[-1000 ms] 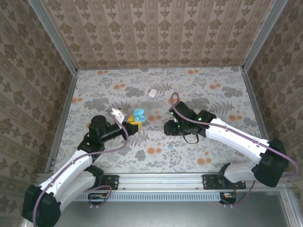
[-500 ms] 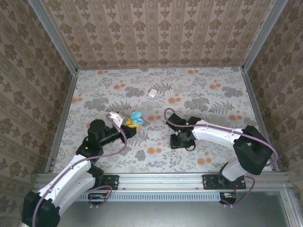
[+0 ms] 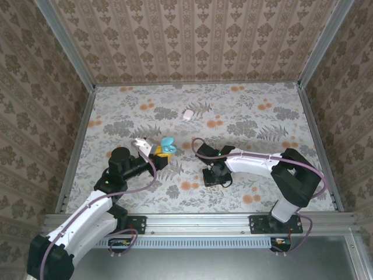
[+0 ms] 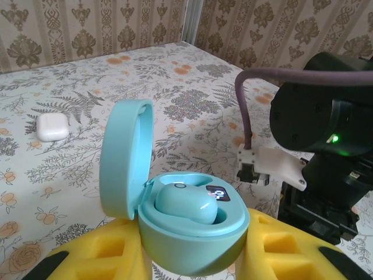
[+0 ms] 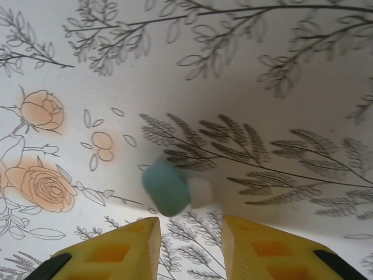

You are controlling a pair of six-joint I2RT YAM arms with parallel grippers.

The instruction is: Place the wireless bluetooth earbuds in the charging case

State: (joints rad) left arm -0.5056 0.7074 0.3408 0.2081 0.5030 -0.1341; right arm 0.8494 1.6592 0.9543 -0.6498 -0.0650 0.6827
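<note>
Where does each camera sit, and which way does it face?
Top external: above and behind the robot, looking down on the table; both arms show.
Left wrist: on the left arm, facing forward over the table at the open teal case held in the yellow left jaws; the right arm beyond.
Right wrist: on the right arm, facing down at a teal earbud just past the parted right jaws.
Shared: top external and left wrist both show the teal case and the white case.

Bright, diffuse light throughout, with soft shadows; in the right wrist view the small teal plastic earbud (image 5: 166,188) at lower centre is blurred.
</note>
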